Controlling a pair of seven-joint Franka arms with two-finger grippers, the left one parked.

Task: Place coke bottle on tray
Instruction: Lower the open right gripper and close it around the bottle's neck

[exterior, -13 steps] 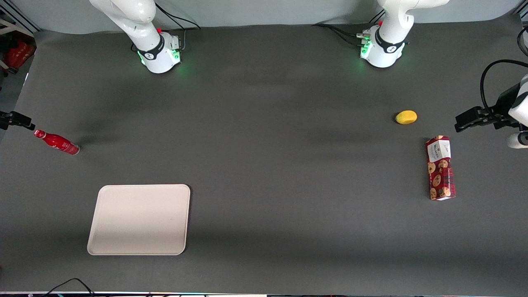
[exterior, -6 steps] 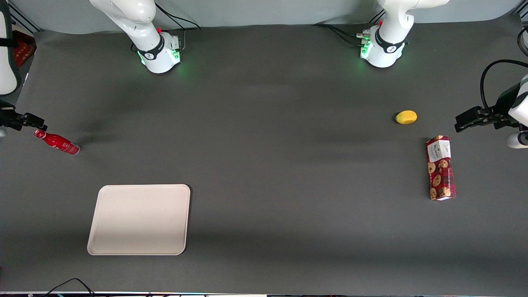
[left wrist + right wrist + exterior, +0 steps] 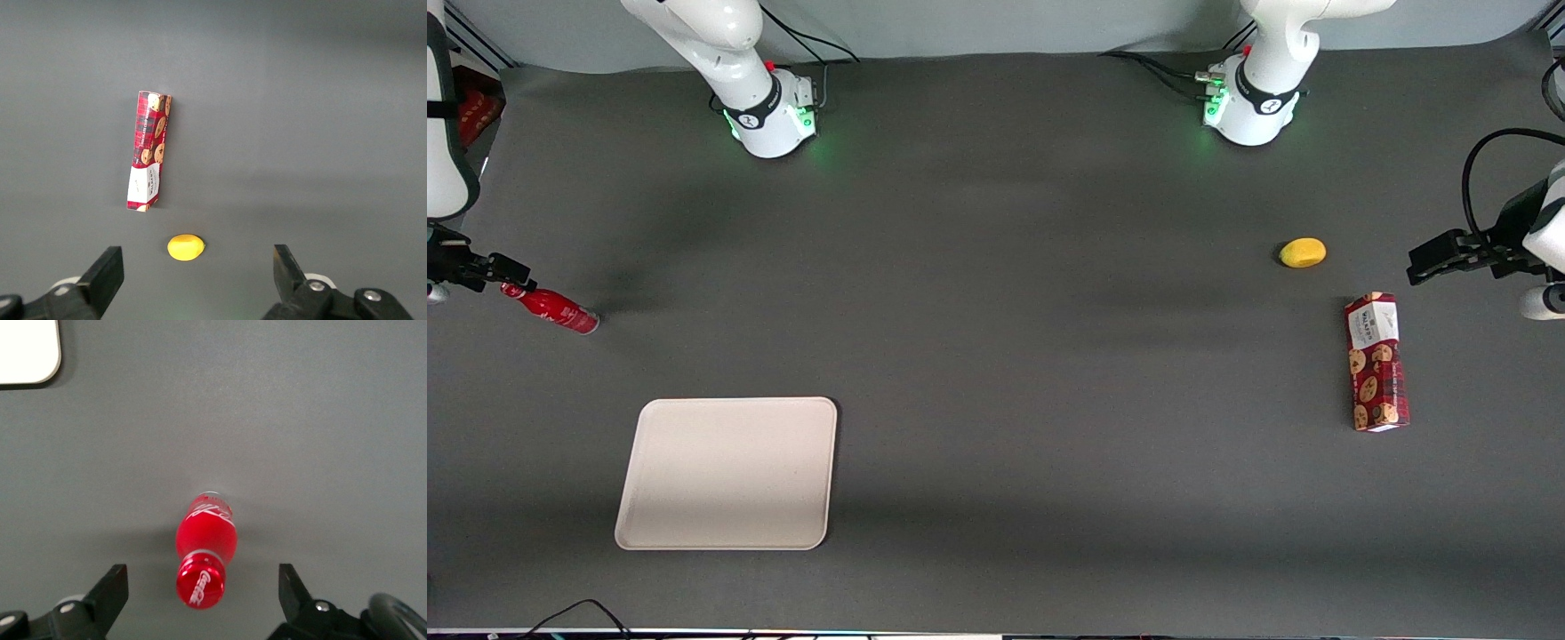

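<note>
While the gripper [image 3: 200, 593] hangs above it, fingers [image 3: 112, 587] spread wide, the coke bottle [image 3: 203, 553] stands between them, untouched.

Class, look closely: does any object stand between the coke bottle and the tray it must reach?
Nothing visible does. The open tool hangs over the upright coke bottle; bare mat separates it from the tray.

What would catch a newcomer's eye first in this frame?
The coke bottle, standing upright at the working arm's end of the table, with the gripper open above its cap. Next, the big cream tray, nearer the front camera than the bottle. Toward the parked arm's end lie a red cookie box and a small yellow fruit.
</note>
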